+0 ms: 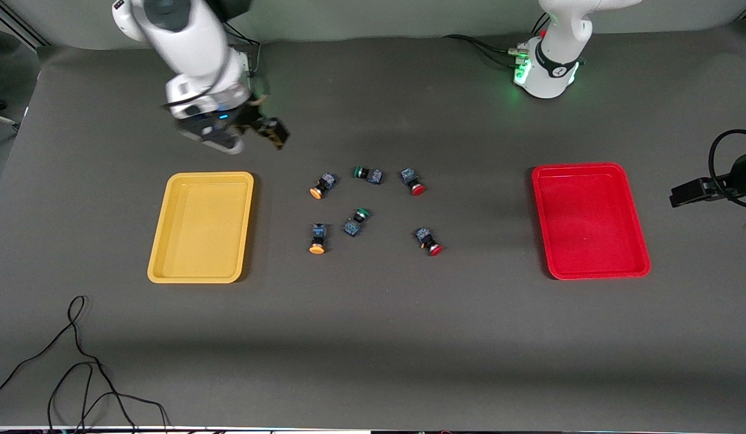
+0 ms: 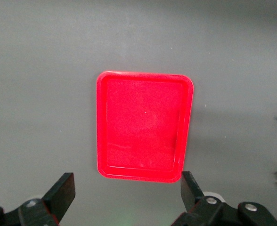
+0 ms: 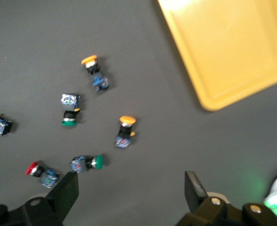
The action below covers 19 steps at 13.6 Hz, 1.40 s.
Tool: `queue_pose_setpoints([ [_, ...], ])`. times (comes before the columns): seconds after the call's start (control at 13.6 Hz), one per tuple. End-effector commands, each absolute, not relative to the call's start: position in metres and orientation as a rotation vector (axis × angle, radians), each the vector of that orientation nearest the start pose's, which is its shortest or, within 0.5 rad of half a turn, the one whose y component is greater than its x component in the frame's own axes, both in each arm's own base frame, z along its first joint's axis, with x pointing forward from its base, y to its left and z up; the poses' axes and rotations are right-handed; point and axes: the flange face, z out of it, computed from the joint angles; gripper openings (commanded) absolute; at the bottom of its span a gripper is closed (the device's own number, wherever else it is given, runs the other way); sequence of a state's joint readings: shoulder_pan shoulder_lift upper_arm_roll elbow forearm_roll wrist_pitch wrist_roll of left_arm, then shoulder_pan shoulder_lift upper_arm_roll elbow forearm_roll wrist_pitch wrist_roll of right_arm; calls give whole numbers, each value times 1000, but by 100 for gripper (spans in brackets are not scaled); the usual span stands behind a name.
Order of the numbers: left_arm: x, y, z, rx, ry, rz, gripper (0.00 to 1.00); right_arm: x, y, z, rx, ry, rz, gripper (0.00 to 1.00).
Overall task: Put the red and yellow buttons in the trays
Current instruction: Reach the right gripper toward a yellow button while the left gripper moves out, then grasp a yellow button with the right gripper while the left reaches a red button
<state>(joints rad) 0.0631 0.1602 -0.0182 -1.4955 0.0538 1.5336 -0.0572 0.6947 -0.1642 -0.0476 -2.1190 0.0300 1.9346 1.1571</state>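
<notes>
The shallow yellow plastic tray (image 1: pixel 201 227) lies toward the right arm's end of the dark grey table mat (image 1: pixel 373 337), the shallow red plastic tray (image 1: pixel 590 220) toward the left arm's end, both holding nothing and well apart. Between them, on open mat with clear room all round, sit six small push-button switches: two orange-yellow-capped buttons (image 1: pixel 322 185) (image 1: pixel 317 239) nearest the yellow tray, two red-capped buttons (image 1: pixel 412 181) (image 1: pixel 428 240) nearest the red tray, and two green-capped buttons (image 1: pixel 367 174) (image 1: pixel 355 222) in the middle. The right gripper (image 3: pixel 131 188) hangs above bare mat farther from the front camera than the yellow tray, fingers spread, gripping nothing. The left gripper (image 2: pixel 126 188) hovers high over the red tray's edge, fingers spread wide, gripping nothing. Loose black cables (image 1: pixel 78 374) lie near the table's front-camera edge
</notes>
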Motion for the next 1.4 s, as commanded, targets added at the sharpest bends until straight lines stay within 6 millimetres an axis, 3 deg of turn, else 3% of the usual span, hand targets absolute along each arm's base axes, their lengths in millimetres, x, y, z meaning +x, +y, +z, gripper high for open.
queue_pose_setpoints([
  [0.0,586,24,562,-3072,-154,272,100,378,320,461,-2936,1012,47,100],
  [0.22,580,10,560,-3107,-139,364,100,360,344,435,-2970,1018,70,100],
  [0.37,581,-7,553,-3150,-159,398,100,363,348,419,-2981,1021,75,100],
  [0.66,594,-86,490,-3071,-164,594,100,366,356,344,-2996,1025,69,100],
  [0.73,596,-97,481,-3068,-139,615,100,368,358,324,-2997,1030,66,100],
  [0.88,592,-145,458,-3042,-31,663,100,370,358,285,-2998,1034,53,100],
  [1.03,592,-179,428,-3077,30,759,100,367,355,252,-2994,1045,44,100],
  [1.18,607,-192,377,-3097,82,848,99,366,357,224,-2978,1113,36,100],
  [1.32,607,-208,361,-3106,55,889,100,357,365,197,-2995,1080,30,100],
])
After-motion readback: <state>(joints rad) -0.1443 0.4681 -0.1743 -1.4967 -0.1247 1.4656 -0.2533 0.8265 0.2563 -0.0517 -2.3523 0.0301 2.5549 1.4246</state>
